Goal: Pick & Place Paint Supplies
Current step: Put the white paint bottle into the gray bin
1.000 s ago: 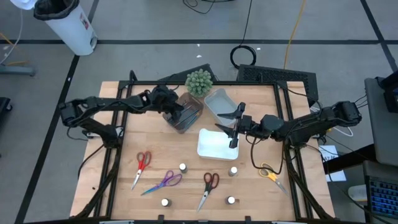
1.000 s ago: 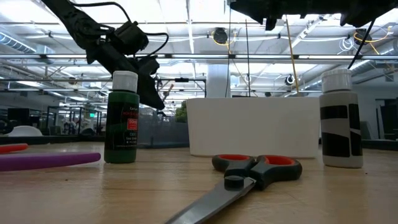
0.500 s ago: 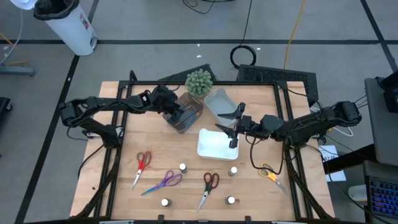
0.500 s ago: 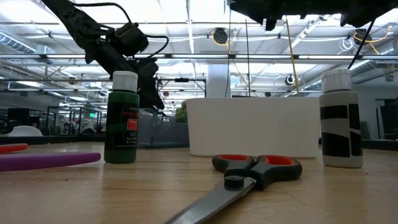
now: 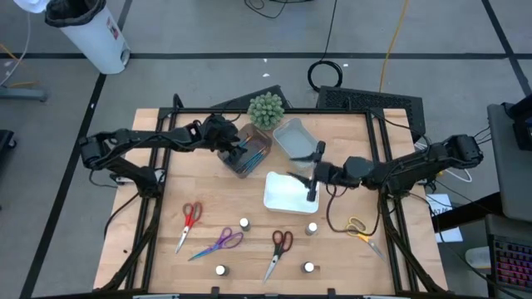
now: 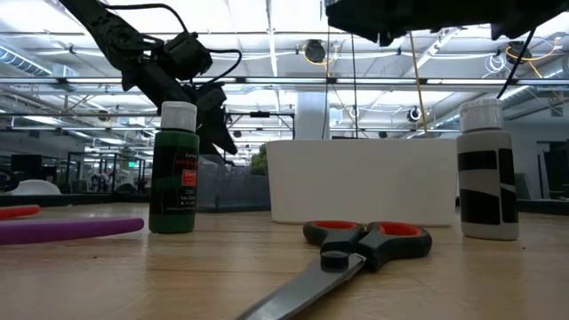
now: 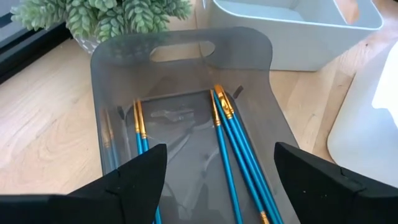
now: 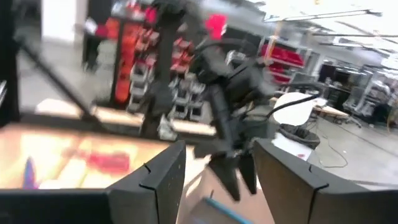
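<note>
- Both jaws stand released: left gripper [image 5: 238,150] over the brown tray [image 7: 124,74], right gripper [image 5: 312,184] above the white tray [image 5: 281,193].
- We see blue brushes [image 7: 239,152] lying in the brown tray.
- Scissors [image 5: 279,249] and bottles [image 5: 244,224] dot the wooden worktop [image 5: 166,249]; grey floor [image 5: 208,33] surrounds it.

right gripper's own two dark fingers [image 8: 155,180] spread apart up close, the other arm's gripper [image 8: 233,171] hung beyond them at 12 o'clock, red shelving [image 8: 134,43] blurred behind
</note>
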Robot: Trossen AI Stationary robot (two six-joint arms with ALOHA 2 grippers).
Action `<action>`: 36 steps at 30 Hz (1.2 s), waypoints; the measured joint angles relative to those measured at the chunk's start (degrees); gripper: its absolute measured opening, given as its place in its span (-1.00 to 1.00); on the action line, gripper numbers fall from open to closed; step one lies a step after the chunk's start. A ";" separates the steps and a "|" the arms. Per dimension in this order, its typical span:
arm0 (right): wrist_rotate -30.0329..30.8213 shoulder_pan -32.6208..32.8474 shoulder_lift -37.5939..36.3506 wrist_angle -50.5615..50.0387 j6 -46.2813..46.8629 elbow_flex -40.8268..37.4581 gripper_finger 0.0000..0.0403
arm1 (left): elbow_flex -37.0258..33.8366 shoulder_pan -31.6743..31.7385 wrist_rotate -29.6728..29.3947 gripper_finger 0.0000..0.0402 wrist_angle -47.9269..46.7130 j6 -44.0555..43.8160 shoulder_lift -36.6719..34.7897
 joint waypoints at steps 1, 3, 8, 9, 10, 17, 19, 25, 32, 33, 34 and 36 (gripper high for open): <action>0.04 0.62 0.00 -1.01 -1.40 0.00 -0.08 | 0.00 0.00 0.00 0.52 0.06 0.00 -0.02; 0.02 1.95 -0.01 -2.48 -3.55 0.00 -0.05 | 0.00 0.00 0.00 0.51 0.04 0.00 -0.02; 3.42 7.53 -0.02 -8.79 -4.17 0.04 0.05 | 0.00 0.00 0.00 0.49 0.04 -0.02 -0.02; 5.01 9.05 -0.02 -10.43 -4.19 0.04 0.07 | 0.00 0.00 0.00 0.49 0.04 -0.02 -0.02; 7.17 10.69 -0.02 -12.34 -4.13 0.04 0.10 | 0.00 0.00 0.00 0.49 0.05 -0.02 -0.02; 19.70 23.41 -0.04 -21.56 -0.08 0.04 0.28 | 0.02 0.00 0.02 0.49 0.06 -0.44 -0.02; 19.58 26.28 -0.04 -23.23 4.21 0.04 0.31 | 0.02 0.00 0.02 0.47 0.06 -0.46 -0.02; 19.35 33.13 -0.04 -33.62 23.03 0.04 0.33 | 0.02 0.00 0.00 0.47 0.08 -0.48 -0.02; 19.40 38.63 0.14 -49.93 44.13 0.04 0.32 | 0.02 0.00 0.00 0.48 0.18 -0.57 -0.02; 19.53 39.12 0.45 -50.75 45.75 0.04 0.32 | 0.02 0.00 0.00 0.48 0.31 -0.57 -0.02; 19.58 39.46 1.07 -51.24 47.07 0.02 0.32 | 0.02 0.00 0.00 0.48 0.44 -0.57 -0.02; 19.41 39.69 2.70 -50.63 49.43 -0.82 0.32 | 0.02 0.00 0.00 0.48 0.77 -0.57 -0.02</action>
